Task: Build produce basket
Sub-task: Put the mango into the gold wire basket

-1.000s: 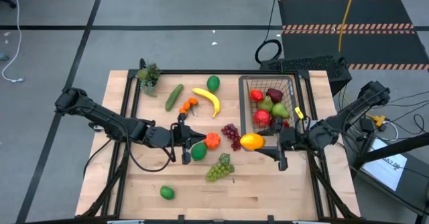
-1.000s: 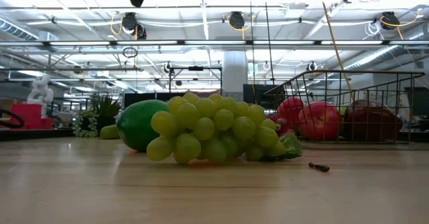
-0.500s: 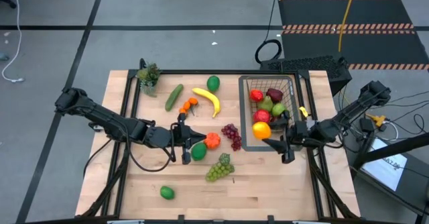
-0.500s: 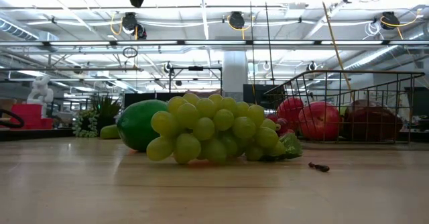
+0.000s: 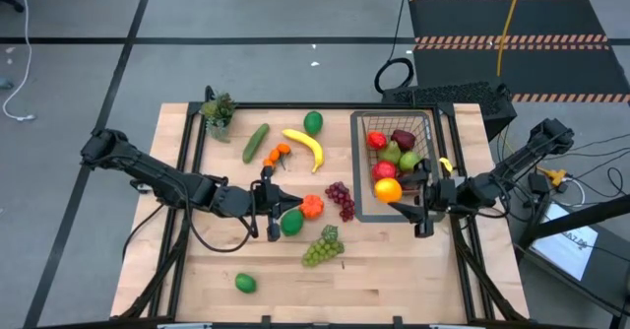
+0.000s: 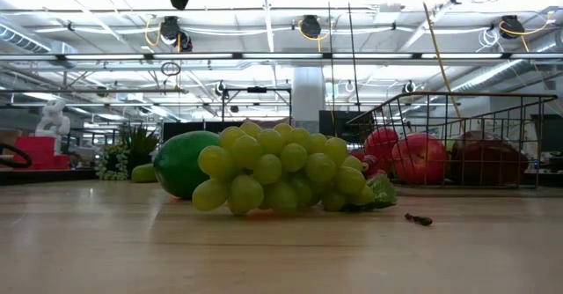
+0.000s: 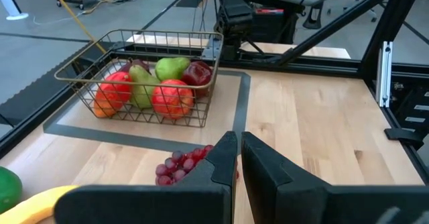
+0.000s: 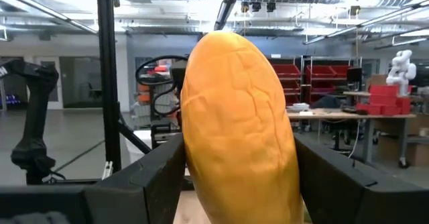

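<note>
My right gripper (image 5: 411,203) is pinching the mango (image 5: 387,189) across its width, fingers (image 8: 144,184) pressed to both flanks — held lengthwise so it can go in without rolling out of the grip. It hangs over the basket (image 5: 425,122), at the end nearest my wrist, above the apple (image 5: 384,170); I'd say this is the carry-to-drop step, release not yet done

Left gripper (image 5: 273,203) is pressed together and holds nothing, parked mid-table with the small orange (image 5: 312,206) pumpkin just ahead of its tips and a lime (image 5: 291,222) right beside it

Room — the basket's far end already holds fruit, piled close to the rim, so the free slot is under my right gripper only. The wire rim sits just below the mango; I should drop straight down, not drag sideways. Left side has open board; purple grapes (image 5: 341,199) lie between the two grippers, green grapes (image 5: 323,246) nearer the table edge, banana (image 5: 305,147) and cucumber (image 5: 256,142) beyond the left tips
</note>
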